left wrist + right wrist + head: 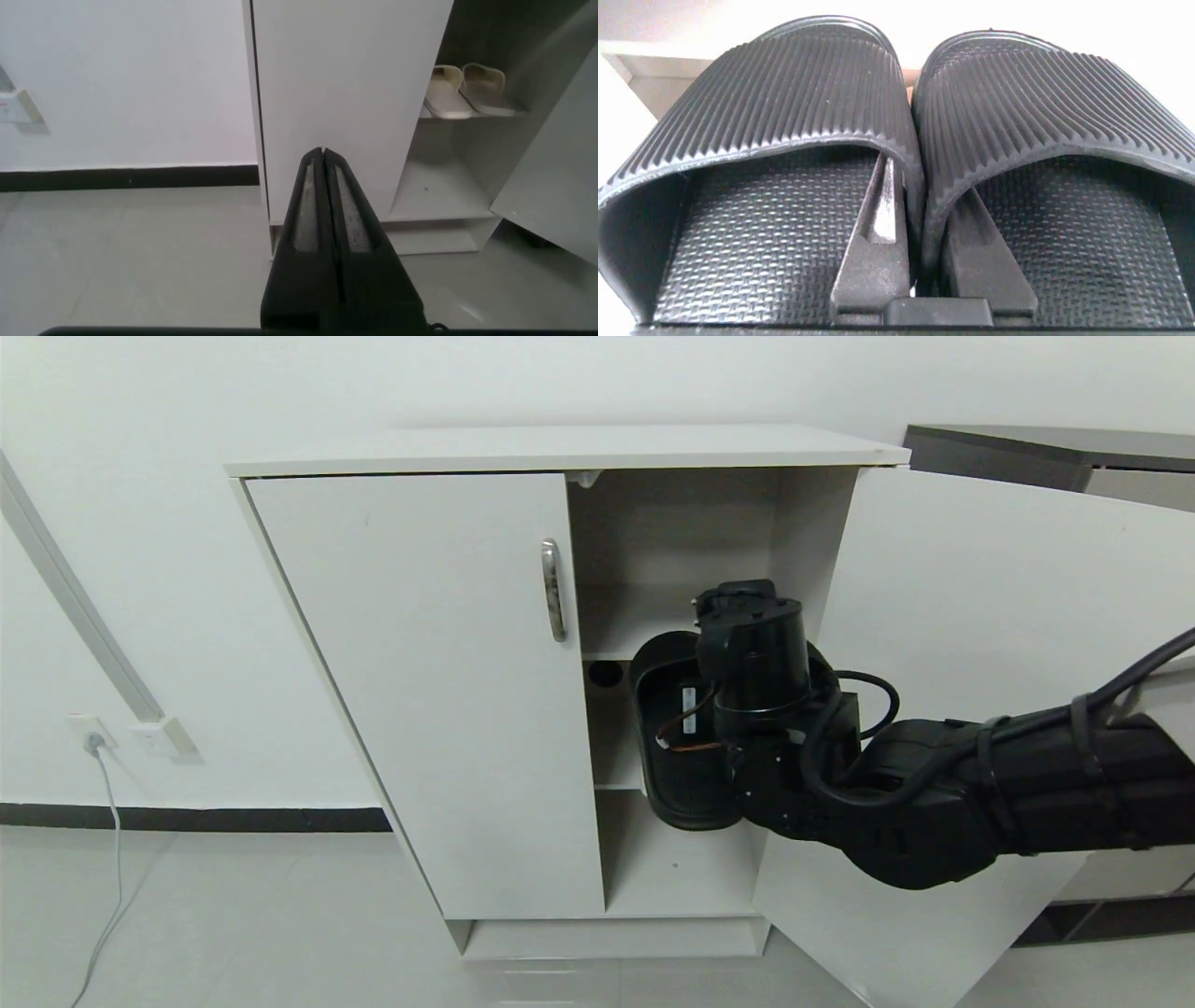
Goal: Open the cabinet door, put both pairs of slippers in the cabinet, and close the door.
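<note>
Black slippers point(813, 103) pinched by their touching inner walls in right end effector point(920, 224), so both can be carried as one; held at the mouth of the open cabinet point(560, 446). Beige slippers point(467, 89) already lie inside it. Left end effector point(322, 159) pressed together, empty, parked clear.

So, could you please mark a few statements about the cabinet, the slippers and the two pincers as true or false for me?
1. The cabinet has its right door open. True.
2. The left door is open as well. False: it is shut.
3. The right pincer grips the black slippers together by their adjoining inner sides. True.
4. The beige slippers lie on the floor in front of the cabinet. False: they sit inside the cabinet.
5. The left pincer holds one slipper. False: it is shut and holds nothing.
</note>
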